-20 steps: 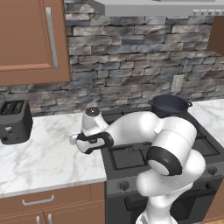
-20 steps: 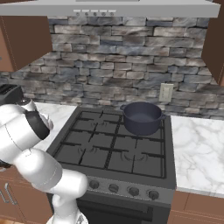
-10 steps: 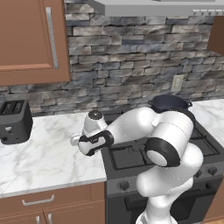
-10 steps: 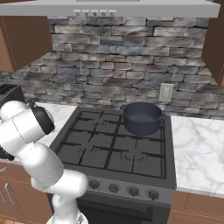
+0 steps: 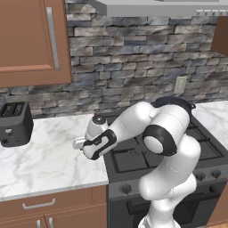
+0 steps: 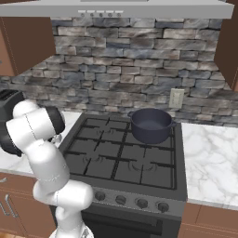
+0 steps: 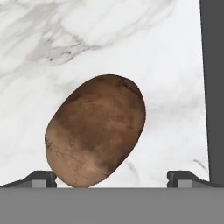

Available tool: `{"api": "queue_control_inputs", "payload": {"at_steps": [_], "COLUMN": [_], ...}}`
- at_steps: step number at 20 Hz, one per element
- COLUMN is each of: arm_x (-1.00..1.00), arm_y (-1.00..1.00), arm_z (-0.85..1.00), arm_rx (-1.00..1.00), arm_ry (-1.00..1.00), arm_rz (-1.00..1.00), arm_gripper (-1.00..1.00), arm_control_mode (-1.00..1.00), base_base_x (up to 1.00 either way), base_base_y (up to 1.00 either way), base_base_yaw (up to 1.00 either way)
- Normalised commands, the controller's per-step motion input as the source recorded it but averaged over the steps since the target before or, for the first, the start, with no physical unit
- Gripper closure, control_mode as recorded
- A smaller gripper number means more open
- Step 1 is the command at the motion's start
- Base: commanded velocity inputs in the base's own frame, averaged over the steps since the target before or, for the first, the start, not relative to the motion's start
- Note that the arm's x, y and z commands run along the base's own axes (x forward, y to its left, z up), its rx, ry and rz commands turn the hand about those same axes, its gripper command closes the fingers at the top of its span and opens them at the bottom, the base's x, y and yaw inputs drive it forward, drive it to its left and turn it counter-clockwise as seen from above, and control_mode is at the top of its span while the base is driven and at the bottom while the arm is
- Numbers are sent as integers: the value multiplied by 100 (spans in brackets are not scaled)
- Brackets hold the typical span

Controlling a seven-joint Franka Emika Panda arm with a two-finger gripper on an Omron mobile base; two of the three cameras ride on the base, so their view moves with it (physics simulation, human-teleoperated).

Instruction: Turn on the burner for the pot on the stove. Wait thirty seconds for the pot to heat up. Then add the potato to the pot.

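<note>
My pincer [image 7: 111,178] hangs wide open over the potato [image 7: 96,129], which lies on the marble bench [image 7: 87,39] left of the stove [image 6: 125,158], so I can straddle it. The pot [image 6: 150,124] waits on the stove's back-right burner, well apart.

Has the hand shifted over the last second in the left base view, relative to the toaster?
Yes. The hand has dropped slightly toward the marble counter, moving a little farther from the toaster, while the elbow swung left.
</note>
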Motion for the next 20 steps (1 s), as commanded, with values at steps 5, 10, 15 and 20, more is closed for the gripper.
{"api": "queue_control_inputs", "payload": {"at_steps": [5,10,15,20], "arm_x": [27,24,26,18], "arm_y": [16,24,3,0], "arm_z": [-9,0,-6,-5], "arm_rx": [0,0,0,3], "arm_ry": [0,0,0,0], "arm_rz": [0,0,-1,0], "arm_gripper": [-100,-100,-100,-100], "arm_control_mode": [-100,-100,-100,-100], "base_base_x": [0,0,0,0], "base_base_y": [0,0,0,0], "base_base_yaw": [0,0,0,0]}}
